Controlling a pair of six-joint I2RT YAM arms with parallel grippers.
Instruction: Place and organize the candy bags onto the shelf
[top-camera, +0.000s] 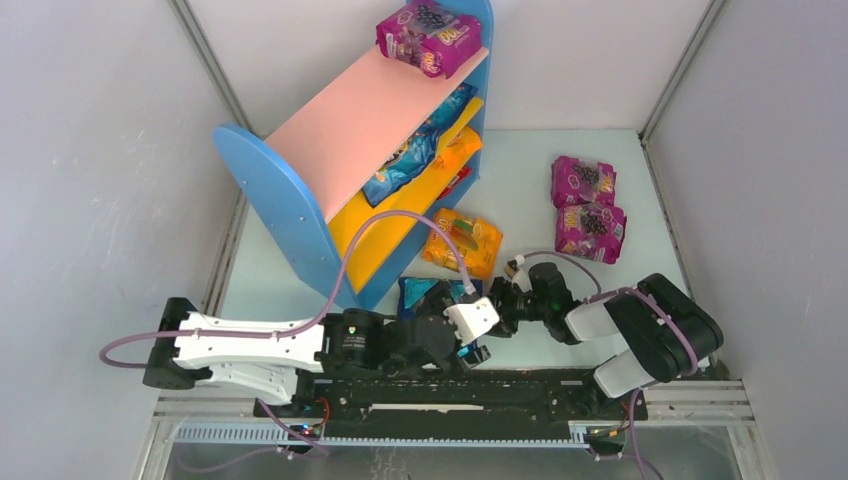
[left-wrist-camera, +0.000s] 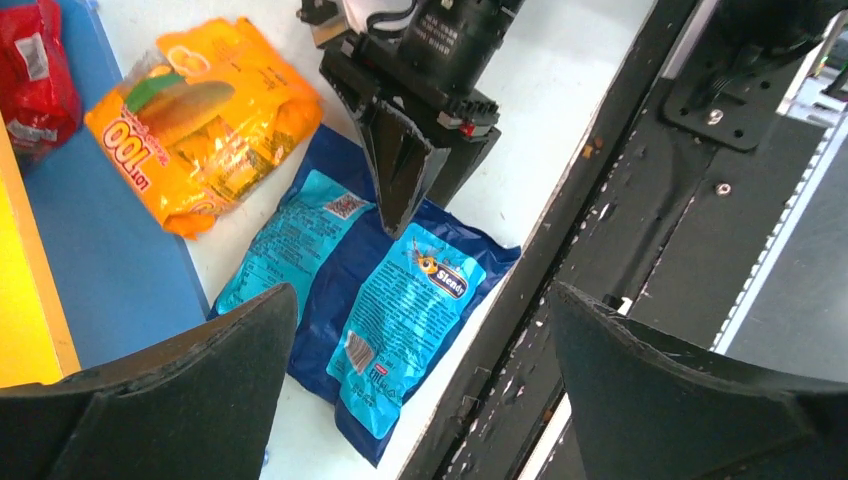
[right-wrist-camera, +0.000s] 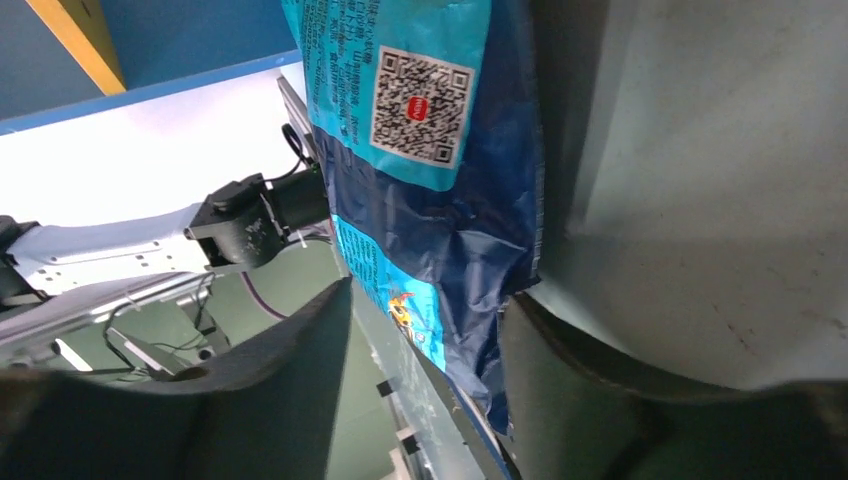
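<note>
A blue candy bag (left-wrist-camera: 390, 290) lies face down by the table's near edge, mostly hidden under the arms in the top view (top-camera: 420, 290). My right gripper (right-wrist-camera: 430, 400) is tipped down on its far end, jaws apart, with the bag's edge (right-wrist-camera: 440, 200) lying against one finger (right-wrist-camera: 580, 400); it shows too from above (top-camera: 503, 300). My left gripper (left-wrist-camera: 420, 370) hovers open over the bag's near end, holding nothing. An orange bag (top-camera: 462, 242) lies beside the shelf (top-camera: 280, 200). Two purple bags (top-camera: 585, 205) lie at the right. One purple bag (top-camera: 430, 35) sits on the pink top board.
A blue bag (top-camera: 415, 155) and an orange one (top-camera: 458, 150) lie on the yellow middle board. A red packet (left-wrist-camera: 35, 75) rests on the shelf's bottom level. The black rail (left-wrist-camera: 620, 200) runs along the near table edge. Grey walls enclose the table.
</note>
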